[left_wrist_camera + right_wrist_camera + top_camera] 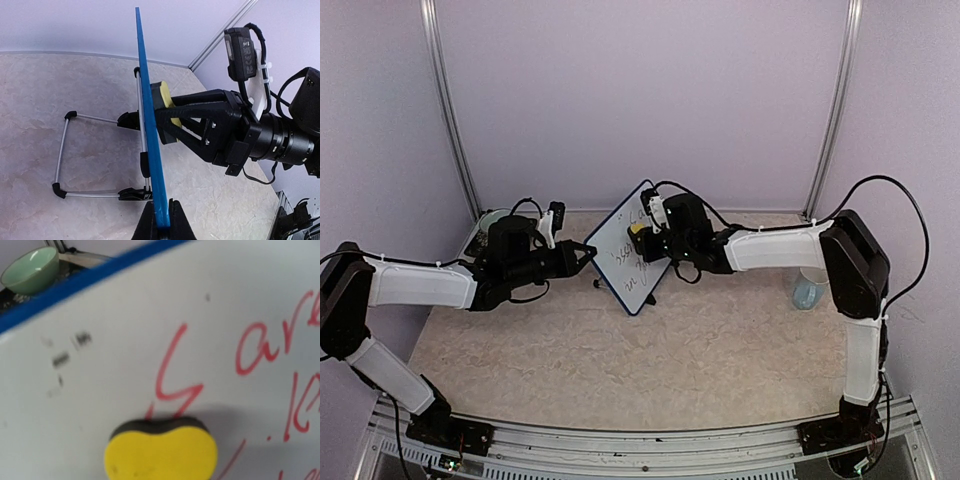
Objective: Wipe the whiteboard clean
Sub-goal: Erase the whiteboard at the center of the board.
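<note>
The whiteboard (617, 268) stands tilted on one corner at the table's middle, its blue frame (148, 107) seen edge-on in the left wrist view. My left gripper (165, 216) is shut on the frame's left edge, also seen in the top view as the left gripper (589, 254). My right gripper (646, 241) is shut on a yellow sponge (637, 237), and the sponge's dark pad presses against the white face. In the right wrist view the sponge (161, 456) sits just below red writing (172, 375) on the whiteboard (115, 370); faint grey smudges lie to the left. The right fingers are hidden there.
A green bowl (31, 269) sits behind the board at the back left, beside a dark tray; it also shows as the bowl (493, 220). A clear cup (810, 290) stands at the right. The board's wire stand (61, 157) rests on the marbled table behind it.
</note>
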`<state>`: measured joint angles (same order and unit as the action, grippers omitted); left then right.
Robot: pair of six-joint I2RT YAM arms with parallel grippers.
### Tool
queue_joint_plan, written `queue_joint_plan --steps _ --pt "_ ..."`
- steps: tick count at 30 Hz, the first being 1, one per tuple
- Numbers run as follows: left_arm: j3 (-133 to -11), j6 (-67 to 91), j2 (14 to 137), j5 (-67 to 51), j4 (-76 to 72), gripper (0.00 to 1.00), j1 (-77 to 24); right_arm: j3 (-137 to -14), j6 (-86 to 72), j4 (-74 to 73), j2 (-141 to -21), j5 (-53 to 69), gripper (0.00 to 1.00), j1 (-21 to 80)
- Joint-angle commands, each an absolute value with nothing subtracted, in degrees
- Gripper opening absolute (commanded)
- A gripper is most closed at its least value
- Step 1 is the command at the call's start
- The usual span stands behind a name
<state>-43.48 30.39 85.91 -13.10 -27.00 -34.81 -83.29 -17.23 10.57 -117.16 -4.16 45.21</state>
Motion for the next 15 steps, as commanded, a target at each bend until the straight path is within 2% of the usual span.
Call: queue_joint_plan --steps 1,8,15 --pt "-43.15 29.94 85.72 -18.67 -27.34 0.00 -35.95 -90.21 -15.29 7.16 -120.38 -2.75 0.14 45.42" --pt "-43.15 29.90 85.50 -18.72 -27.30 0.00 -35.95 -92.61 -15.18 6.63 -121.04 -2.78 0.14 45.26" --pt "-43.13 29.89 85.51 -18.72 -27.29 0.00 -36.00 -84.36 -16.65 9.14 -119.39 -2.86 0.14 45.26"
